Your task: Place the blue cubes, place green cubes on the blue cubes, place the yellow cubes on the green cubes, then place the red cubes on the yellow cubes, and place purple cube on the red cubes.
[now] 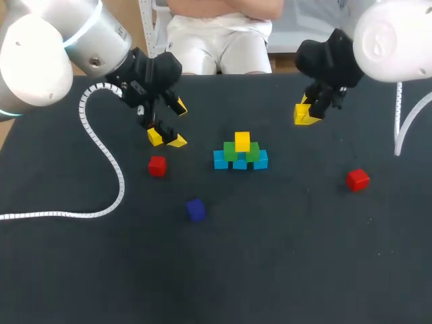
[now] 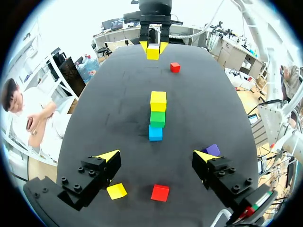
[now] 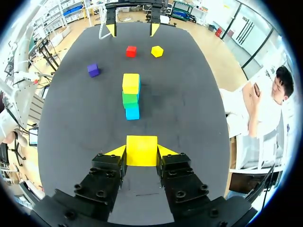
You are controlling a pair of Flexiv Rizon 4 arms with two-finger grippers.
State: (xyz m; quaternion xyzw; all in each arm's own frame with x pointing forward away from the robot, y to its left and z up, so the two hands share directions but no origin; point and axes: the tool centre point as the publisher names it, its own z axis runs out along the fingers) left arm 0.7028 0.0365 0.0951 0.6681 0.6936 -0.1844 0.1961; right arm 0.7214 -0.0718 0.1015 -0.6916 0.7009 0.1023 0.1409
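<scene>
Two opposite flat faces only for the hold: treat the small yellow block cube [image 1: 305, 115] as light, rigid and smooth-sided, likely to twist if pinched at a corner or an edge. Note the right gripper [image 3: 141, 152] closed on it from both sides, raised above the black table [image 1: 270, 256], to the right of the stack and well apart from it. Expect plain, equal faces with crisp edges, matching the other cubes in size. Locate the stack at the table's centre: a row of light blue cubes [image 1: 221, 160] at the base, two green cubes [image 1: 230, 152] on them, one stacked yellow cube [image 1: 242, 142] on the green pair. Note the left gripper [image 2: 156, 155] spread wide and holding nothing, left of the stack, with a loose yellow cube [image 2: 116, 190] just beside one finger and a near red cube [image 2: 160, 192] below the gap. Find the purple cube [image 1: 196, 209] toward the front, the far red cube [image 1: 358, 179] at the right. Set down squarely; judge the stack easily toppled by a nudge.
</scene>
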